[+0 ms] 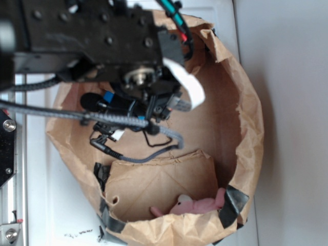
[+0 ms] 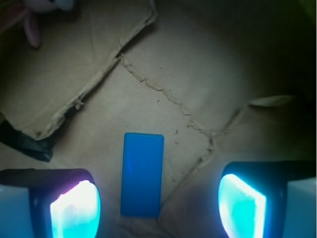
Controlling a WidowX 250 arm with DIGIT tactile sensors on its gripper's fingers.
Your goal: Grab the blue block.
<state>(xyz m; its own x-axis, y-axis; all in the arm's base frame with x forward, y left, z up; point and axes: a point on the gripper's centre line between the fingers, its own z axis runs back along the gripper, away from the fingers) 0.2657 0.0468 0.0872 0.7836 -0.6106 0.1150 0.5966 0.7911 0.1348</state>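
Inside the bag: the black robot arm (image 1: 102, 46) reached down over a crumpled brown paper bag (image 1: 246, 113) standing on a white surface (image 1: 287, 77).
Block: a flat, bright sky-blue rectangular block (image 2: 142, 174) lay flat on the creased brown paper floor (image 2: 198, 89), its long axis running away from the camera in the wrist view.
Gripper: the black gripper (image 2: 158, 206) was spread wide, its two glowing cyan-lit finger pads (image 2: 75, 210) well apart and holding nothing.
Block against gripper: the block sat between the two fingers, nearer the left-of-frame pad, touching neither; its near end reached down level with the pads in the frame.
Height: gap between pads and floor could not be told.
Exterior view: block hidden beneath the arm.
Plush: a pink plush toy (image 1: 197, 205) lay at the bag's wall, well apart from the block.
Tape: black tape (image 1: 233, 202) patched the bag's rim.
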